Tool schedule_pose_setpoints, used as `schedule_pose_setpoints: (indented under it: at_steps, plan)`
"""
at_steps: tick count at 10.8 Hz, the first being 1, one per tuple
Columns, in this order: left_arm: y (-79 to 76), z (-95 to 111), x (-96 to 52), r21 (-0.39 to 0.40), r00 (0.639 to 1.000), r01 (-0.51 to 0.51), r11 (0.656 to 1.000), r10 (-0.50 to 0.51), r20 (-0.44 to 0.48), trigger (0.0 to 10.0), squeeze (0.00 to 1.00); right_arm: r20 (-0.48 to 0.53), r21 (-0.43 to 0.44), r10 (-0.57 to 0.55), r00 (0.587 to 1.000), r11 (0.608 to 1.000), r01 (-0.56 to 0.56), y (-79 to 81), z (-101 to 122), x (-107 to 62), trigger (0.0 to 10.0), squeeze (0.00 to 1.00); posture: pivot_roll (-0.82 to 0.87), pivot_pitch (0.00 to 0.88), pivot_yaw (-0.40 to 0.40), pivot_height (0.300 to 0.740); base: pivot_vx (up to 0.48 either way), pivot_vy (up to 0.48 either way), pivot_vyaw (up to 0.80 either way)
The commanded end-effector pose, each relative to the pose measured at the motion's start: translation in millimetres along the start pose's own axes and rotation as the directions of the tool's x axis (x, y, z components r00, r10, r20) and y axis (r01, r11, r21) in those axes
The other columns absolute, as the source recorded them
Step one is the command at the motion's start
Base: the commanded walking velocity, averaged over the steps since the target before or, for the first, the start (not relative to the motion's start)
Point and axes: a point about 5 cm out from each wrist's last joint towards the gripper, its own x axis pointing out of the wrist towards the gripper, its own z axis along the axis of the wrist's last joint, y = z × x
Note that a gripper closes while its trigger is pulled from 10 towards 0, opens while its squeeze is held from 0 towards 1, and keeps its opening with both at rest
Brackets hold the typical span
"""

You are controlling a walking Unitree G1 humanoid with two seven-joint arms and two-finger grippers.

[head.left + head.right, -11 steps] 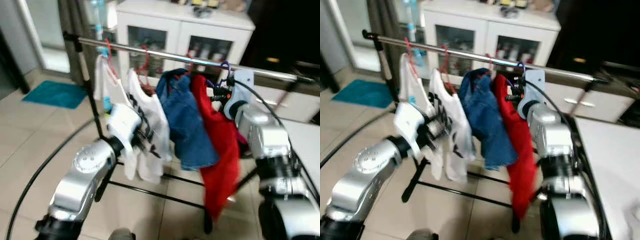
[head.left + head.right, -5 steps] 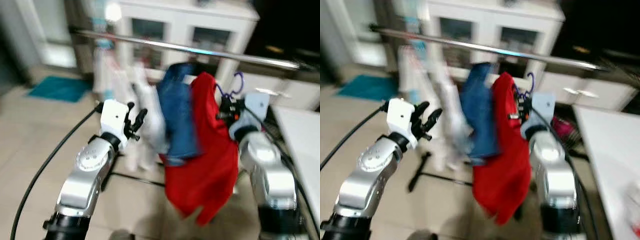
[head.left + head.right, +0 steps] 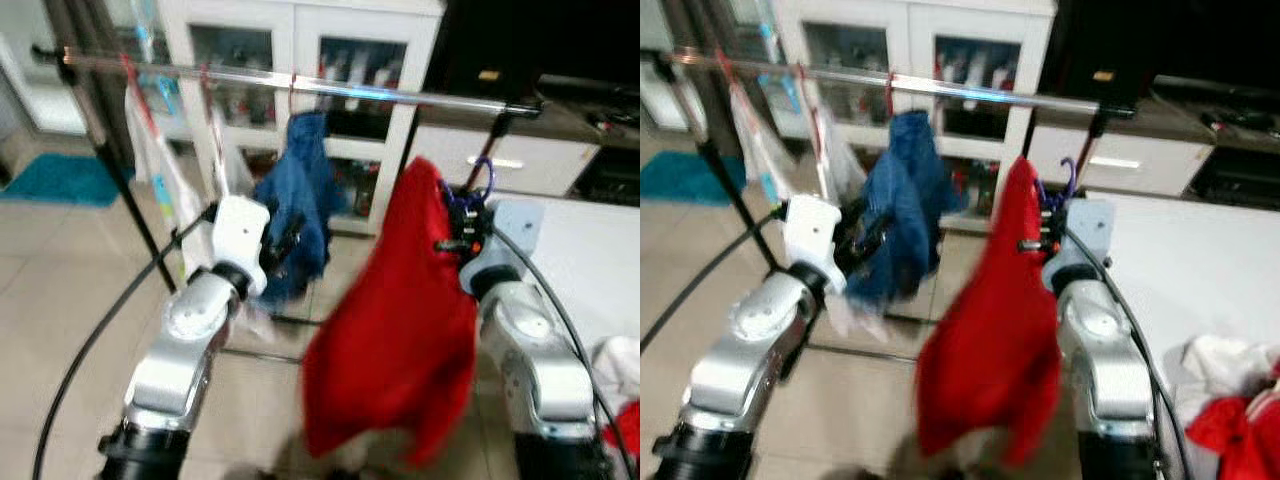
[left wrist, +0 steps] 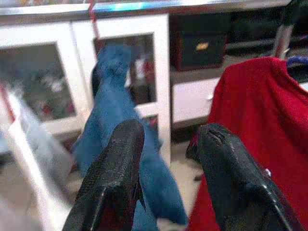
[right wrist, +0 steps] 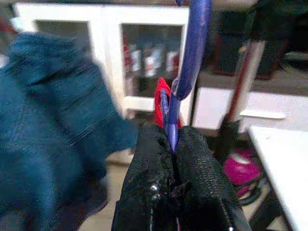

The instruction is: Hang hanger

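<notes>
A red garment (image 3: pixel 400 330) hangs on a purple hanger (image 5: pixel 192 53). My right gripper (image 5: pixel 171 139) is shut on the hanger's neck, just under its hook (image 3: pixel 483 175). The hook is below the silver rail (image 3: pixel 400 97), near the rail's right end, and is not touching it. A blue garment (image 3: pixel 300 200) hangs from the rail to the left of the red one. My left gripper (image 4: pixel 168 132) is open and holds nothing. It is raised in front of the blue garment.
White garments on red hangers (image 3: pixel 160 170) take up the rail's left part. A white glass-door cabinet (image 3: pixel 300 60) stands behind the rack. At the right, a white table (image 3: pixel 1200 270) carries white and red clothes (image 3: pixel 1230 400). A teal mat (image 3: pixel 50 180) lies on the tiled floor.
The view has shifted. The red garment on its hanger has come away from the blue one and now swings to the right. My left gripper has left the white shirt.
</notes>
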Motion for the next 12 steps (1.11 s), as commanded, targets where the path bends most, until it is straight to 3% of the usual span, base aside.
schedule_pose_setpoints:
  at_steps: [1, 4, 7, 12]
  plan:
    - [0.6, 2.7, -0.1, 0.005, 1.0, -0.002, 1.0, 0.002, 0.02, 10.0, 0.0, 0.029, 0.0, -0.006, 1.0, 1.0, 0.006, -0.8, 7.2, -1.9, 10.0, 0.0, 0.05, 0.025, -0.041, 0.74, 0.0, 0.0, 0.0]
    - [1.0, 4.4, -0.7, -0.015, 0.999, 0.007, 1.0, -0.007, 0.035, 10.0, 0.0, 0.011, -0.03, 0.014, 1.0, 0.999, -0.013, 8.3, 5.3, -6.1, 10.0, 0.0, 0.05, 0.026, -0.041, 0.74, 0.209, 0.0, 0.0]
    - [-0.7, 2.6, -1.6, -0.01, 1.0, 0.018, 1.0, -0.017, 0.026, 10.0, 0.0, 0.011, -0.001, 0.034, 0.999, 0.999, -0.034, 12.4, 3.7, -6.0, 10.0, 0.0, 0.05, 0.026, -0.044, 0.74, 0.344, 0.0, 0.19]
    - [-2.5, 1.4, -0.9, -0.008, 0.999, 0.035, 0.999, -0.035, 0.024, 10.0, 0.0, 0.03, -0.023, 0.041, 0.999, 0.999, -0.041, 13.7, 7.0, -5.1, 10.0, 0.0, 0.05, 0.008, -0.048, 0.74, 0.349, 0.0, 0.0]
